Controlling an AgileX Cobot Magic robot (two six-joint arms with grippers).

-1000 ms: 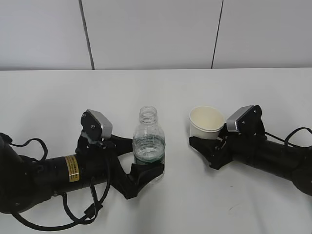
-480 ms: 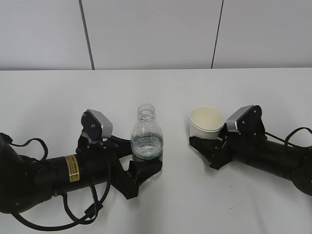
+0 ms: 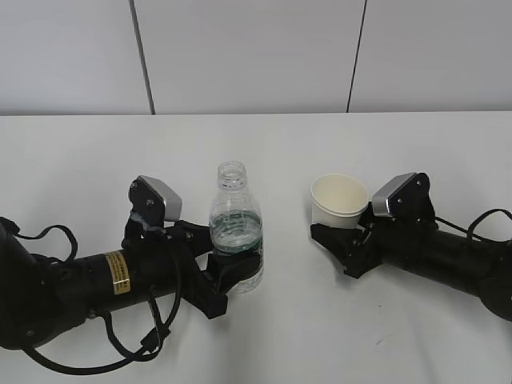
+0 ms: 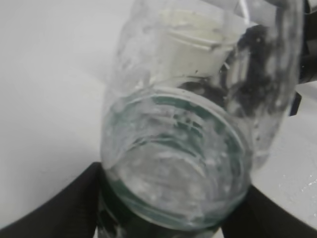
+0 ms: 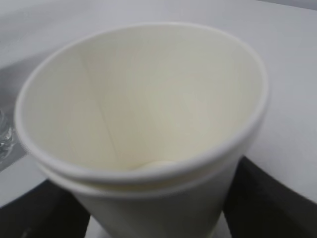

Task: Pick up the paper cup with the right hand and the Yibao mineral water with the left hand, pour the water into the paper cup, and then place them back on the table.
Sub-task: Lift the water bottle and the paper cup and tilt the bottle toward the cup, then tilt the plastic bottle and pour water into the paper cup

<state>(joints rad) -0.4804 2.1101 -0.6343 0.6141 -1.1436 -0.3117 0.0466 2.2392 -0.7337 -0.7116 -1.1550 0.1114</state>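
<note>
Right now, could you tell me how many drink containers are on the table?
2. The bottle stands left of centre, between the fingers of the left gripper. The paper cup sits right of centre, at the right gripper. Nothing else shows on the table.

Yellow sticker (image 3: 117, 273): on the left hand (image 3: 226, 268), lower left of the exterior view; dark print, too small to read.
Green label band (image 3: 237, 241): around the Yibao mineral water (image 3: 236, 228), centre; no legible lettering.
Paper cup (image 3: 338, 202): plain, unmarked.
</note>
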